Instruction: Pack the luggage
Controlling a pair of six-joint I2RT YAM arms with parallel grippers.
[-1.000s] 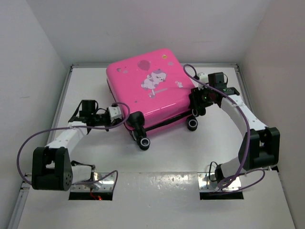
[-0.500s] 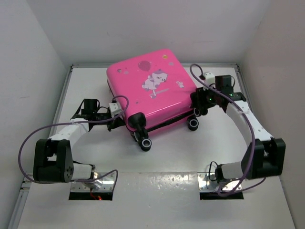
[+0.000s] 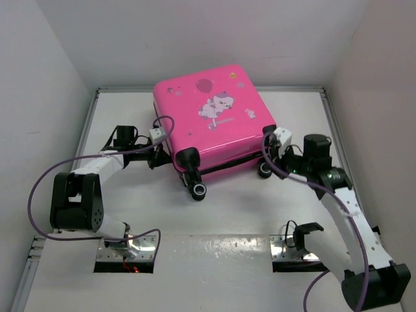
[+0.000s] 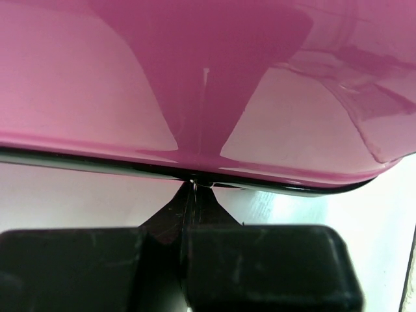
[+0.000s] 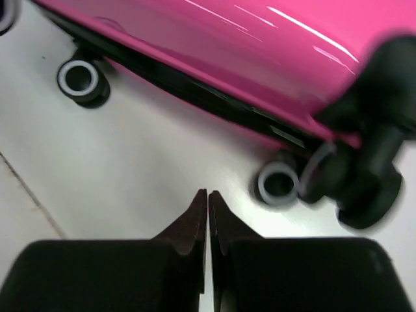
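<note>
The luggage (image 3: 211,127) is a bright pink hard-shell suitcase lying shut at the back middle of the table, its white cartoon print facing up. My left gripper (image 3: 158,155) is at its left side. In the left wrist view that gripper (image 4: 194,184) is shut, its tips against the black seam under the pink shell (image 4: 195,78); whether they pinch anything there is hidden. My right gripper (image 3: 276,162) is by the near right corner. It is shut (image 5: 208,193) on nothing, over bare table, a little short of a black wheel (image 5: 278,183) under the pink shell (image 5: 227,45).
Four black wheels (image 3: 199,191) (image 3: 263,170) stick out from the suitcase's near side. White walls close the table in on the left, back and right. A purple cable (image 3: 45,188) loops beside the left arm.
The suitcase has shifted right and turned squarer to the table. My right gripper has drawn back from its right side toward the near corner and shut. My left gripper followed the left side.
</note>
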